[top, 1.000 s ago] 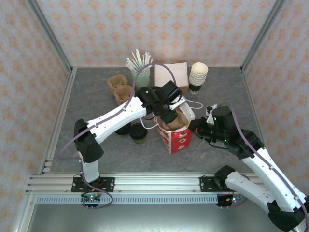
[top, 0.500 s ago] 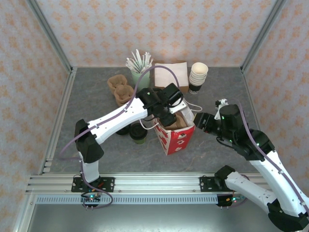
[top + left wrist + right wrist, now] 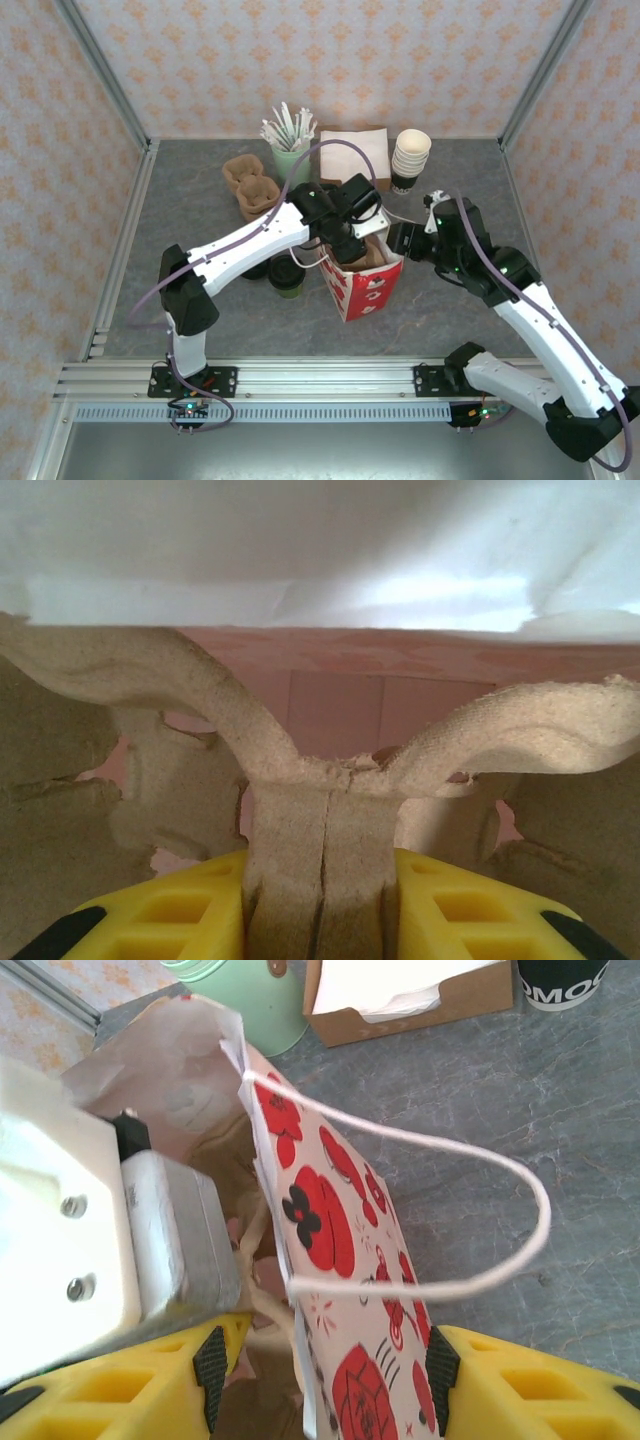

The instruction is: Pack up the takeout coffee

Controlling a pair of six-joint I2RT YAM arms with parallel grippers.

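With the left tool (image 3: 320, 905) pinching the pulp carrier (image 3: 200, 695) by its rib inside the bag (image 3: 366, 288) and the right tool (image 3: 320, 1360) spread astride its right wall, seat the carrier level; the takeout coffee (image 3: 286, 275) stands on the bench (image 3: 180, 200) left of the bag.

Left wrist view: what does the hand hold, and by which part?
The left hand holds the pulp cup carrier by its central upright stem, pinched between the yellow fingers.
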